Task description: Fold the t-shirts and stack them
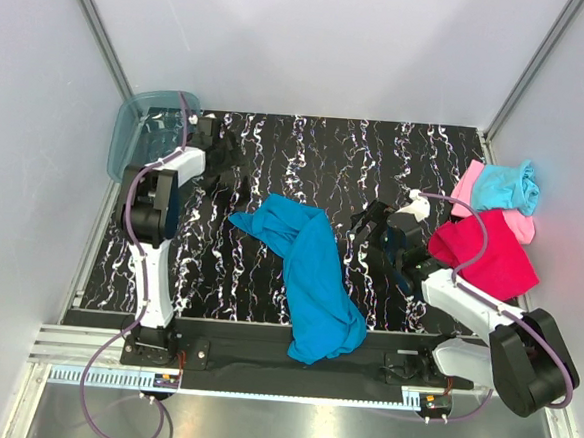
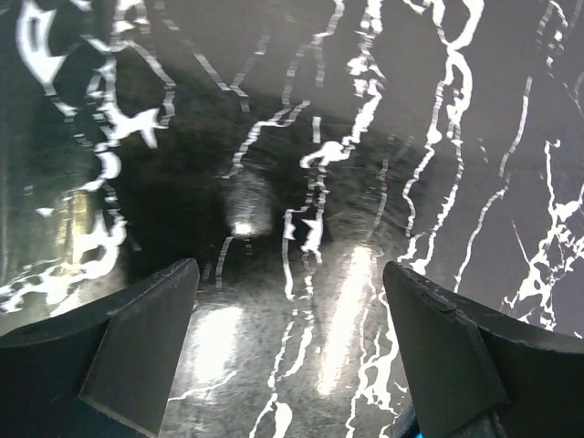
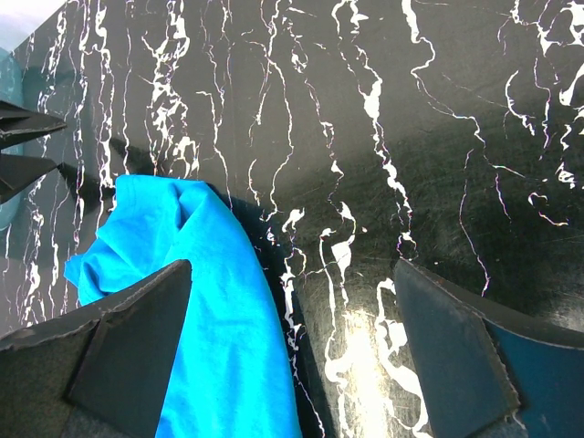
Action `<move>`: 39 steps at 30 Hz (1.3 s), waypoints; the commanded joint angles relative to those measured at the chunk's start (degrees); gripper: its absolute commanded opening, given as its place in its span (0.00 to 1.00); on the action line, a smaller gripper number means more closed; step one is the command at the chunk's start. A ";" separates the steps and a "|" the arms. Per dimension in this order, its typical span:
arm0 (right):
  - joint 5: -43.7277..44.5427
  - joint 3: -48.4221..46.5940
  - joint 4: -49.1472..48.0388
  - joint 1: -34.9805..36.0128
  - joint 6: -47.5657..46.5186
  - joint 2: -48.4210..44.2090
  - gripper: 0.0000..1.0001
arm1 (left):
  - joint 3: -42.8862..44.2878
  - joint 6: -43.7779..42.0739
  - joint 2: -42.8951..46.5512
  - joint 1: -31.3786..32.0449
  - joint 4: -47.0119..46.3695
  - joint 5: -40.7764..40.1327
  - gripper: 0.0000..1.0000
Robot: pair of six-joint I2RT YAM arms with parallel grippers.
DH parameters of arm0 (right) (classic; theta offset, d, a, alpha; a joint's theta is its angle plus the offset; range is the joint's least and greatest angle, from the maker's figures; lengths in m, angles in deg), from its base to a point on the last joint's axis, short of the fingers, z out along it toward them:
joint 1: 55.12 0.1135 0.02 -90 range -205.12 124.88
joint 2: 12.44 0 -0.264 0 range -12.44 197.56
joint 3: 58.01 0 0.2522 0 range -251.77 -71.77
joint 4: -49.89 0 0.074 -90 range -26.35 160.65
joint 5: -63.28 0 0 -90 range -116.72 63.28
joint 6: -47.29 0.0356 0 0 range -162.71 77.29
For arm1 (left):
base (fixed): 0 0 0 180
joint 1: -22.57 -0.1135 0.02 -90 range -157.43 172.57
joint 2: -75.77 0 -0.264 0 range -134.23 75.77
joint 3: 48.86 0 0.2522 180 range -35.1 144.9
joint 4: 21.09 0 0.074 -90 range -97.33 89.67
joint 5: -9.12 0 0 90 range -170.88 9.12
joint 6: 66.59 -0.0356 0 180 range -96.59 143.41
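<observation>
Bright, even light is flooding the top view, and the white walls (image 1: 314,40) are glowing. In the left wrist view the glossy marble table (image 2: 456,137) is throwing soft glare patches at lower centre and looking blurred. The right wrist view is looking sharper; the blue t-shirt (image 3: 210,301) is casting a dark shadow rightward.

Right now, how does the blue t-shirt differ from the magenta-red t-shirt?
The blue t-shirt lies at the table's middle, drawn out in a long strip toward the near edge; the magenta-red t-shirt sits bunched compactly at its right side. A purple cable crosses the magenta-red one, none the blue one. Both lie loose, ungripped.
</observation>
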 commanded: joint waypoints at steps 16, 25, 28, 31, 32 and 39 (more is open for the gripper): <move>-0.13 0.80 -3.20 -0.26 0.66 -2.20 1.00 | -6.33 2.41 10.43 -9.05 5.35 -3.06 0.88; -0.04 1.15 -3.64 -0.26 0.57 -2.46 1.00 | -2.82 2.32 6.92 -9.32 4.74 4.31 0.87; -0.04 1.33 -3.82 -0.17 0.48 -2.46 1.00 | -0.28 0.83 5.17 -8.61 4.30 7.29 0.88; 0.05 1.50 -4.08 -0.26 0.22 -2.46 1.00 | 3.24 -1.02 2.97 -8.00 4.04 11.33 0.88; 0.05 1.42 -4.26 -0.26 0.13 -2.46 1.00 | 4.12 -1.98 2.52 -7.91 4.04 12.14 0.89; 0.49 1.68 -4.79 -0.17 -0.13 -2.73 1.00 | 9.49 -3.48 -1.25 -7.82 4.12 14.08 0.96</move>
